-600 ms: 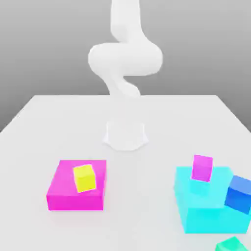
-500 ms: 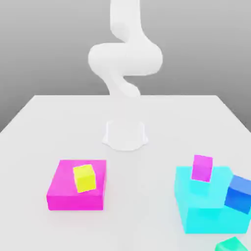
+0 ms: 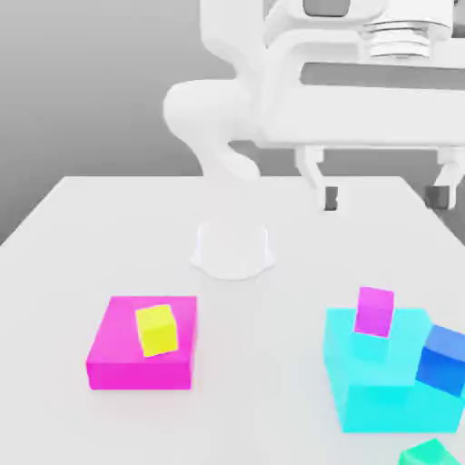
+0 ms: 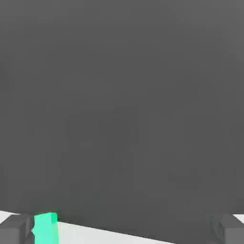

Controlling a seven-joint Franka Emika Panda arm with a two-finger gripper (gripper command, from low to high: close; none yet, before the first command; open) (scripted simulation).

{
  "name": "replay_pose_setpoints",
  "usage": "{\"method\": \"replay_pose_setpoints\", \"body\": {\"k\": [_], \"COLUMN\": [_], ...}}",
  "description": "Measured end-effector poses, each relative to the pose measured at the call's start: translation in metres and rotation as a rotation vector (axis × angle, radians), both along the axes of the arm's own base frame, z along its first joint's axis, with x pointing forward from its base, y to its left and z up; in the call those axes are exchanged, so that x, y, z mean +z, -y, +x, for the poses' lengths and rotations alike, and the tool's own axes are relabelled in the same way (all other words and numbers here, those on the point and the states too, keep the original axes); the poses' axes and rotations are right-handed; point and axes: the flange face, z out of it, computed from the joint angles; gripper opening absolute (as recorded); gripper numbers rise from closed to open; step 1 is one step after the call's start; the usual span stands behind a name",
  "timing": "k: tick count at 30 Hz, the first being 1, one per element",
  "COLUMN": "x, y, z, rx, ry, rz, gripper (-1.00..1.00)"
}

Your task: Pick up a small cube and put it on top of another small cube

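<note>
The white arm's gripper (image 3: 385, 196) hangs high over the counter (image 3: 272, 300), toward the exterior view's right, and its jaws stand wide open with nothing between them. Its two dark fingertips (image 3: 331, 198) are well apart from each other and well above every block.

The small teal-green cube (image 3: 427, 452) lies on the counter at the bottom edge of the exterior view, on that view's right, and only its top part shows there. It is just beside the big cyan block (image 3: 386, 390), on the side nearer to the camera; I cannot tell if the two touch. In the hand view the same cube (image 4: 46, 228) shows next to one dark fingertip (image 4: 15, 228), on the light counter.

On the big cyan block stands a small magenta cube (image 3: 374, 311), a little tilted. A small blue cube (image 3: 444, 359) rests on top of the cyan block, at its edge on the exterior view's right side.

On the exterior view's left, well apart from these, a flat magenta block (image 3: 123, 354) lies on the counter, and a small yellow cube (image 3: 156, 329) rests on its top, turned a little.
</note>
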Motion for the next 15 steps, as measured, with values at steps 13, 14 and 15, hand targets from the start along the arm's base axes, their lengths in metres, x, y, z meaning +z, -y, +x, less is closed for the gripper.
{"method": "replay_pose_setpoints", "body": {"k": [13,14,15], "x": [-0.225,-0.241,-0.257], "y": [-0.09,-0.093,-0.095], "z": [-0.001,-0.002,-0.003], "rx": [0.147,0.153,0.155], "ry": [-0.298,-0.31,-0.316], "rz": [-0.035,-0.036,-0.036], "gripper": [0.0,0.0,0.0]}}
